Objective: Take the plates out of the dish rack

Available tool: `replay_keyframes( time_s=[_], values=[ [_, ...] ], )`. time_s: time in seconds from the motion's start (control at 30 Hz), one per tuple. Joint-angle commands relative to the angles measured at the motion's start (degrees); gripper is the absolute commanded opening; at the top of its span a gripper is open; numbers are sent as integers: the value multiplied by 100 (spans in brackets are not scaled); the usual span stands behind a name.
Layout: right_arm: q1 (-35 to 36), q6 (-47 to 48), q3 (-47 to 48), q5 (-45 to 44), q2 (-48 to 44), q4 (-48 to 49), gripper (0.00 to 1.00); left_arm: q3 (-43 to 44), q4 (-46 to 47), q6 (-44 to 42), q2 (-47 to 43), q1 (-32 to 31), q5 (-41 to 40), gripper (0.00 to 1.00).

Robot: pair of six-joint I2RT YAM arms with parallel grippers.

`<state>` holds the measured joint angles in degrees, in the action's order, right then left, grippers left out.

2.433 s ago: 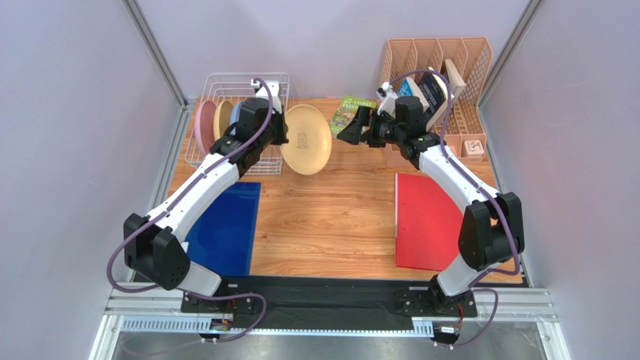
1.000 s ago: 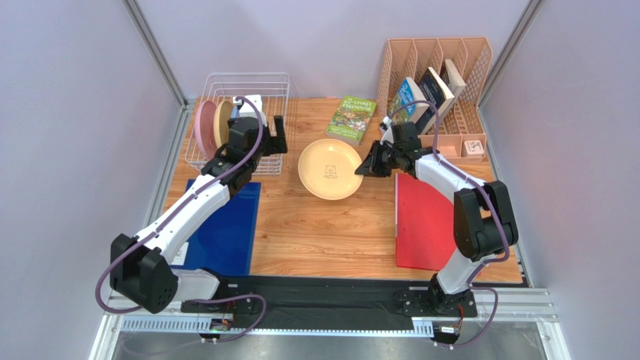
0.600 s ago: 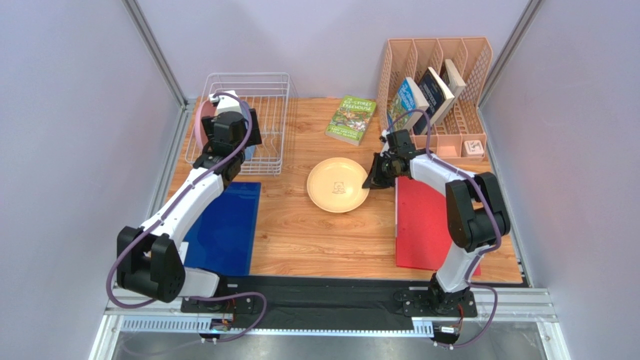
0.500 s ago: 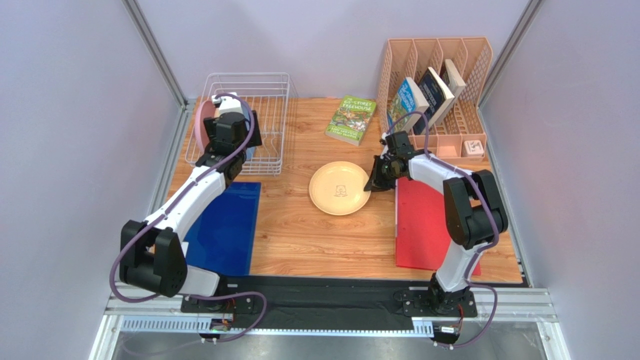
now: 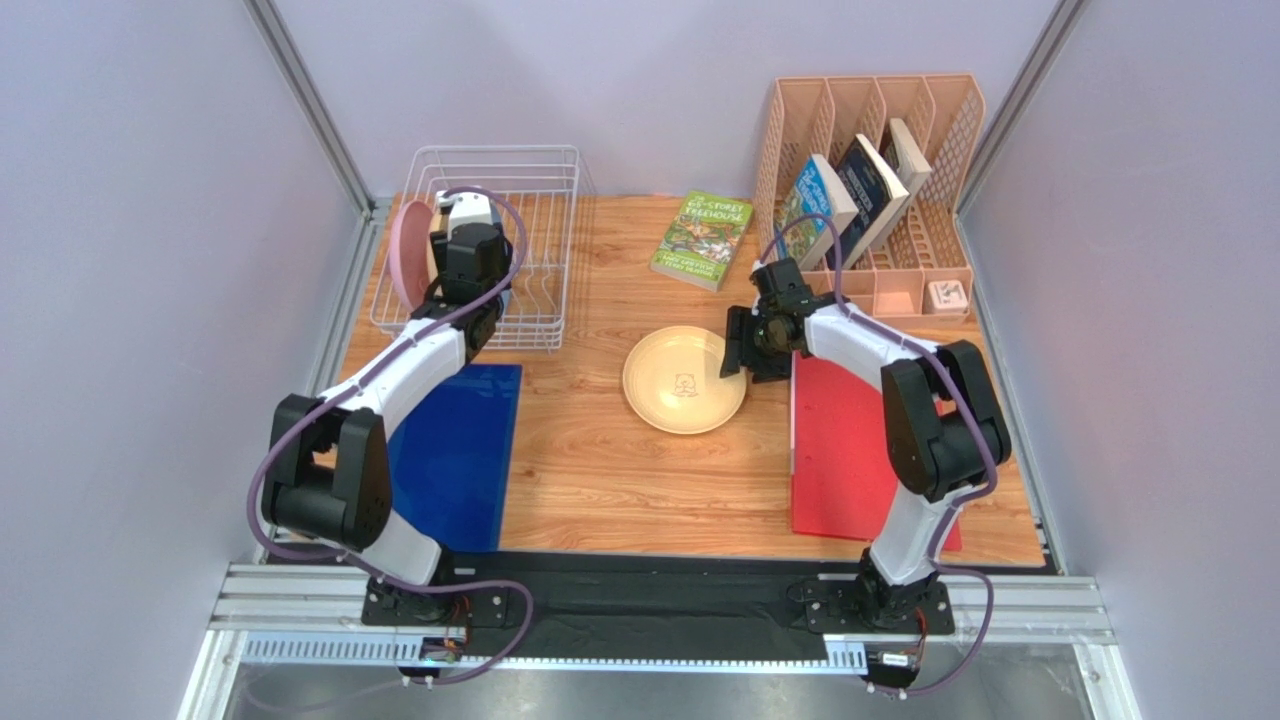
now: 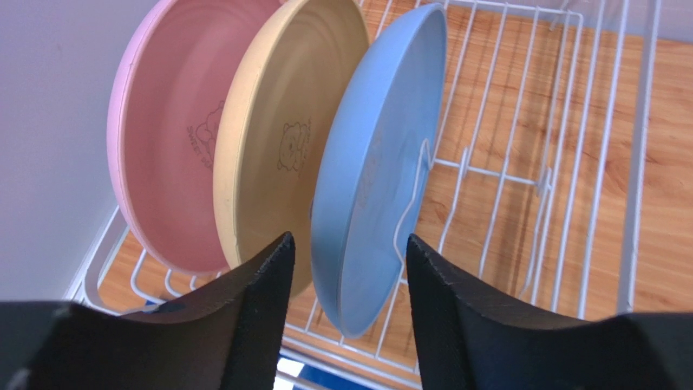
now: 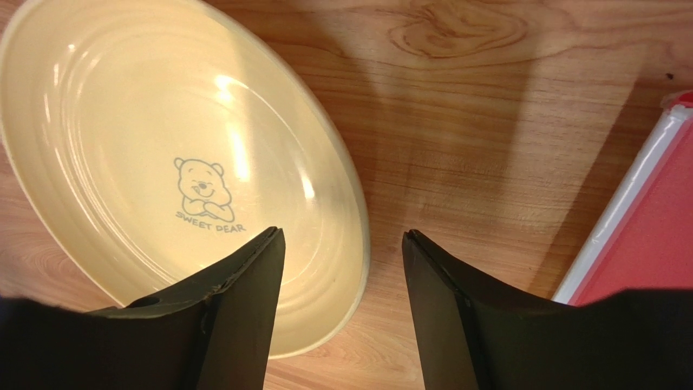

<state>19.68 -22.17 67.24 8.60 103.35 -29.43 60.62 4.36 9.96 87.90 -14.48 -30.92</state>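
Observation:
Three plates stand on edge in the white wire dish rack (image 5: 526, 156) (image 6: 603, 162): pink (image 6: 159, 138) (image 5: 403, 252), cream-yellow (image 6: 281, 134) and light blue (image 6: 378, 162). My left gripper (image 6: 350, 244) (image 5: 469, 267) is open above the rack. Its fingers straddle the blue plate's lower edge with gaps on both sides. Another cream-yellow plate (image 5: 684, 380) (image 7: 154, 154), with a bear mark, lies flat on the wooden table. My right gripper (image 7: 343, 236) (image 5: 741, 342) is open over that plate's right rim and holds nothing.
A blue mat (image 5: 451, 450) lies in front of the rack and a red mat (image 5: 857, 450) (image 7: 651, 244) lies right of the flat plate. A green book (image 5: 703, 237) lies at the back centre. A peach organiser (image 5: 872, 143) with books stands back right.
The right gripper lowered the cream-yellow plate onto the table and opened, letting it go. The left gripper went back into the rack and its jaws narrowed around the blue plate.

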Motion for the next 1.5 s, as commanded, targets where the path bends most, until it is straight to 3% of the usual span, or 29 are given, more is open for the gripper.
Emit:
replay_keyframes(
  time_s=[0.0,0.03,0.3,0.4,0.53,0.9,1.0,1.13,1.23,1.3,1.37,1.47],
  values=[
    [132,196,368,-385,-412,-238,61,160,645,-345,402,33,-546,55],
    [141,196,403,-412,-447,-256,61,161,758,-406,456,33,-782,47],
    [176,266,448,-500,-579,-344,61,-32,1303,-793,597,33,-1153,31],
    [185,275,465,-535,-579,-362,61,-156,1506,-820,501,33,-1189,11],
    [194,275,474,-579,-570,-353,61,-235,1647,-881,395,24,-1215,0],
    [317,328,500,-1071,-676,-449,62,55,3208,-2585,895,-555,-2883,0],
    [343,345,492,-1229,-790,-485,63,20,3895,-3315,984,-723,-3086,0],
    [370,354,509,-1326,-1044,-493,64,143,3827,-3693,721,-951,-3113,0],
    [387,345,509,-1317,-1378,-363,67,406,2829,-3335,107,-1091,-2903,0],
    [387,319,483,-1239,-1633,-222,76,799,1319,-2423,-149,-1110,-2561,0],
    [387,302,465,-975,-1782,42,78,1003,125,-1859,-501,-1110,-2140,0],
    [387,275,456,-317,-1784,499,79,1276,-1062,-866,-888,-1118,-780,0]
  ],
)
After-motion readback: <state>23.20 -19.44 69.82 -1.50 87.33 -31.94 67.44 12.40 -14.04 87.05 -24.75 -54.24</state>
